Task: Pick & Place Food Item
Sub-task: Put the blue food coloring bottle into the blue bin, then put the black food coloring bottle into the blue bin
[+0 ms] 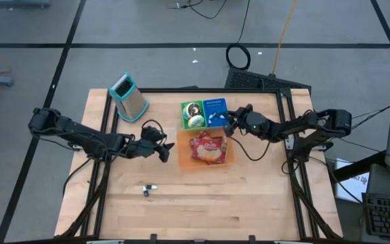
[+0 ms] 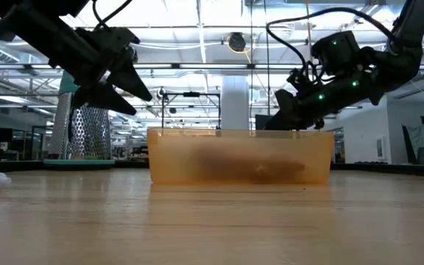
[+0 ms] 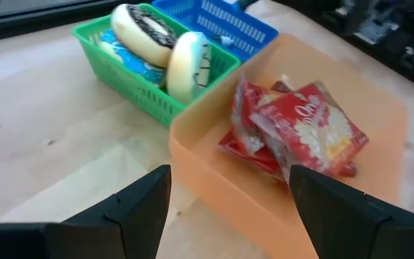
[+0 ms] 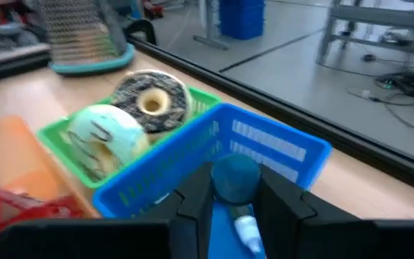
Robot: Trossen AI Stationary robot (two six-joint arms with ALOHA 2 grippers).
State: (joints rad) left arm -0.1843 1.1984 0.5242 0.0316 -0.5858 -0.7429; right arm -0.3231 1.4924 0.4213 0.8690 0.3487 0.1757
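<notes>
Progress: small blue-ended item lifted | left gripper (image 1: 162, 150) fingers wide, empty | right gripper (image 1: 230, 124) fingers narrow, holding the item, above blue basket (image 1: 216, 107) | we must still place it.

Red snack packets (image 1: 208, 149) fill the orange bin (image 1: 181, 160), beside green basket (image 1: 184, 116) and blue basket (image 1: 216, 106).

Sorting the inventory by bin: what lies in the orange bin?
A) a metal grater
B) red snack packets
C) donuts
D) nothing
B: the left wrist view shows red snack packets inside the orange bin, while the donuts sit in the green basket.
</notes>
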